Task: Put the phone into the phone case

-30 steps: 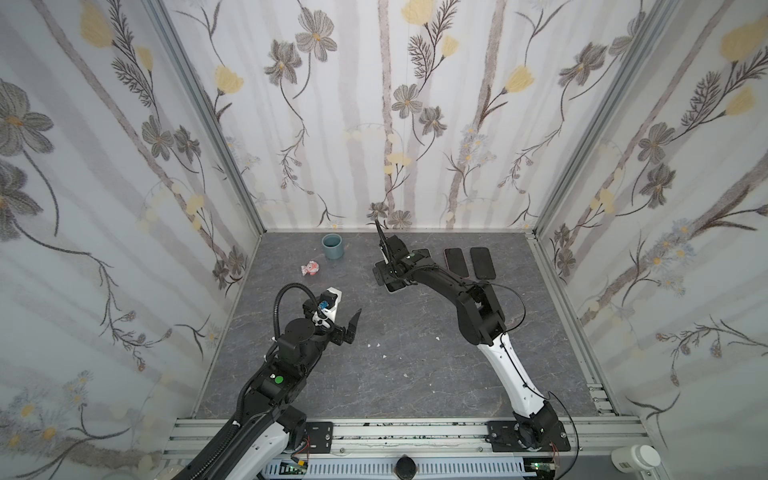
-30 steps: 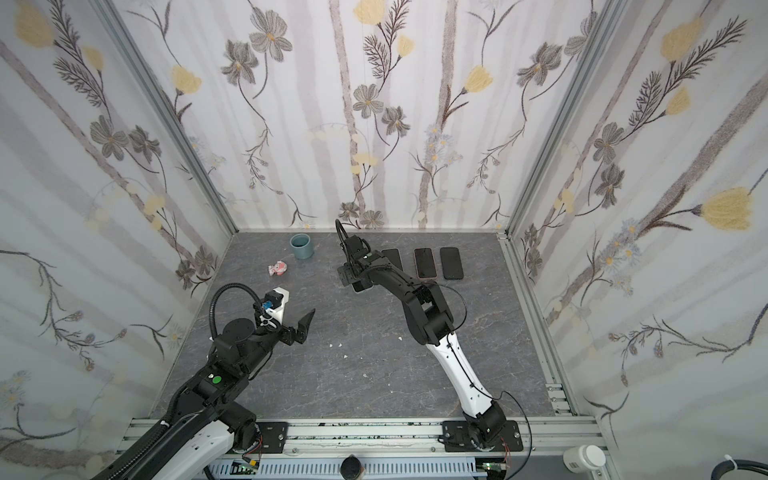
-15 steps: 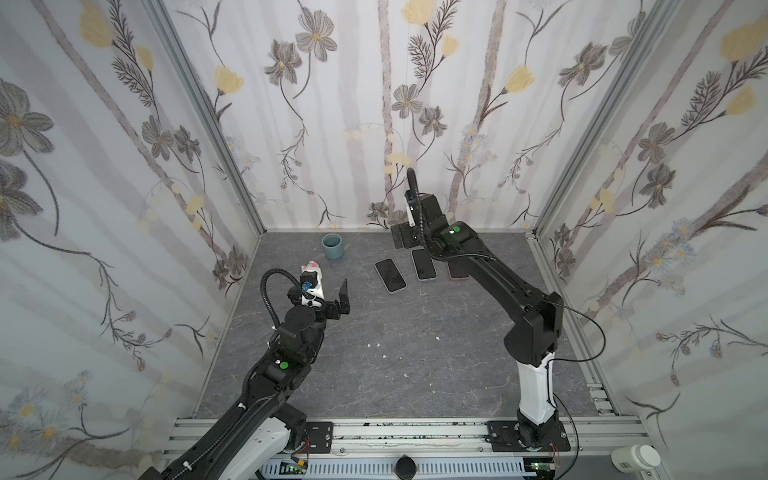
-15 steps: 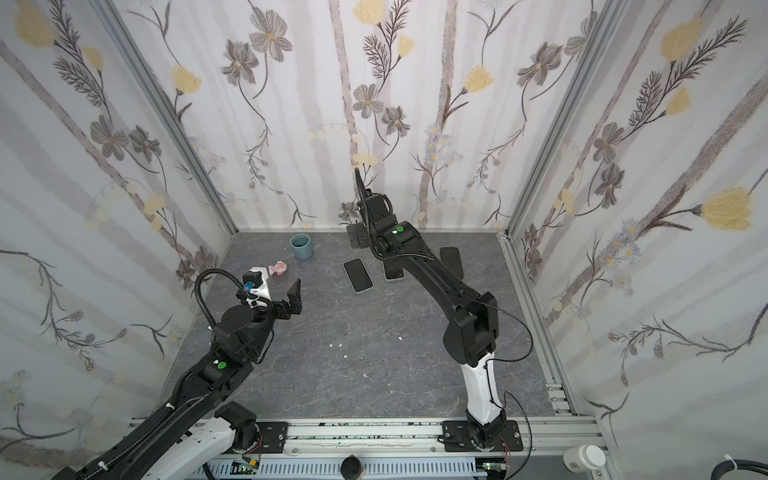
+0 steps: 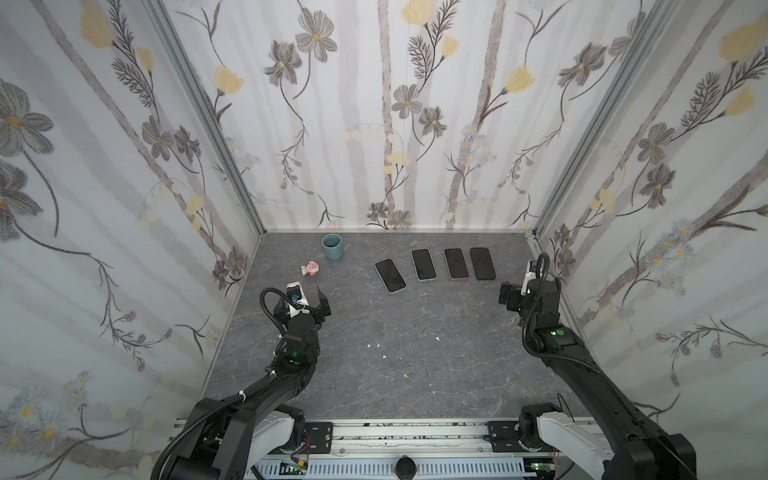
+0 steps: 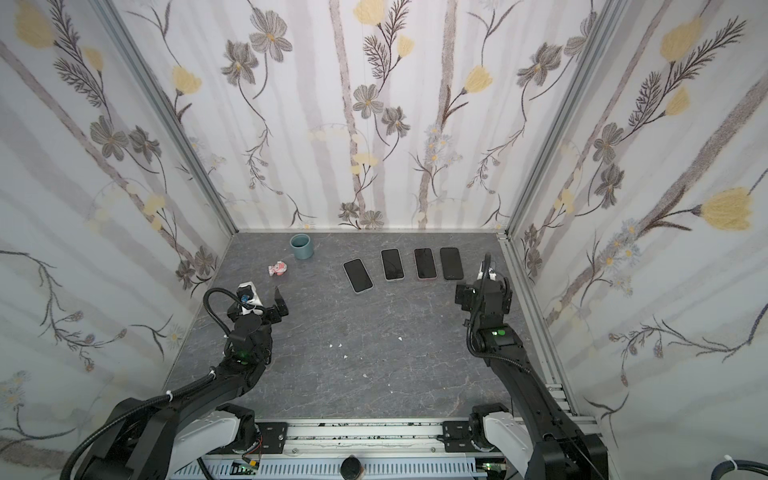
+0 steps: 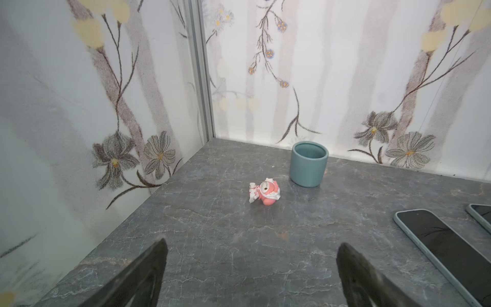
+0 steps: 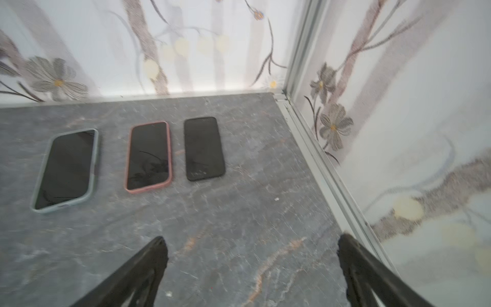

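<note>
Several dark-screened phones lie flat in a row near the back wall. The leftmost phone (image 5: pixel 390 275) (image 7: pixel 449 249) is turned askew in a pale case. Beside it are a phone in a pale green case (image 5: pixel 423 264) (image 8: pixel 66 170), a phone in a pink case (image 5: pixel 456 263) (image 8: pixel 148 156) and a plain black phone (image 5: pixel 483 263) (image 8: pixel 204 148). I cannot make out an empty phone case. My left gripper (image 5: pixel 316 301) (image 7: pixel 249 244) hovers open over bare table, left of the row. My right gripper (image 5: pixel 513 293) (image 8: pixel 249 242) is open and empty near the right wall, in front of the black phone.
A teal cup (image 5: pixel 331 246) (image 7: pixel 308 164) stands at the back left, with a small pink figurine (image 5: pixel 310 269) (image 7: pixel 265 192) in front of it. White crumbs (image 5: pixel 376 345) dot the table's middle. A metal rail (image 8: pixel 318 159) runs along the right wall.
The right arm has left the leftmost phone, risen by the back wall and swung to the right side. The left gripper has shifted left and farther back. All phones now show.
</note>
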`<act>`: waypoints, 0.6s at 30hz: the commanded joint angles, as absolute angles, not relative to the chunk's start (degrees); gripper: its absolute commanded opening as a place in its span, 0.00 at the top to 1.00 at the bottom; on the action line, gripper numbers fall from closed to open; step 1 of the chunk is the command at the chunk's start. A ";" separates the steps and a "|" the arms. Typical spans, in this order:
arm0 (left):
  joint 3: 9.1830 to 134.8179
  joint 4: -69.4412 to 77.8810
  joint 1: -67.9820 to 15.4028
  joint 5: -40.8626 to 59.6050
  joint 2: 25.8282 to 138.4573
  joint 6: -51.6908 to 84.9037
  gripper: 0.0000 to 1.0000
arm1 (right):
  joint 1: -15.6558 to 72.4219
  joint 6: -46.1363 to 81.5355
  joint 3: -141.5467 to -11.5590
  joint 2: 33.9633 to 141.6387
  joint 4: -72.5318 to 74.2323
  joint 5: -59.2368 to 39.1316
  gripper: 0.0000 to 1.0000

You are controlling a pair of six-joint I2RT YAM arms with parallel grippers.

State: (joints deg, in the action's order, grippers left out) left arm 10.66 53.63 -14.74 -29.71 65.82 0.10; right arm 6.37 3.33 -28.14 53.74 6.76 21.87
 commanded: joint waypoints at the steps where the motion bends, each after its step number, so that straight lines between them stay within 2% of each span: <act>1: 8.06 69.24 -12.04 -22.58 70.36 1.85 0.00 | 2.87 1.36 -18.00 51.42 28.36 16.79 0.00; 5: 6.62 74.08 -9.25 -14.80 75.77 1.98 0.00 | 1.15 1.57 -7.75 54.75 44.23 11.12 0.00; 7: 6.99 71.76 -8.27 -10.71 74.75 1.57 0.00 | 1.06 2.21 -5.71 58.88 52.30 7.24 0.00; 14: 5.34 75.27 -4.93 -5.67 74.84 2.38 0.00 | 1.14 0.07 -9.49 73.39 64.44 -7.57 0.00; 18: 4.33 82.12 -2.87 -3.97 78.41 1.58 0.00 | 1.15 -2.63 -9.14 75.85 68.92 -8.03 0.00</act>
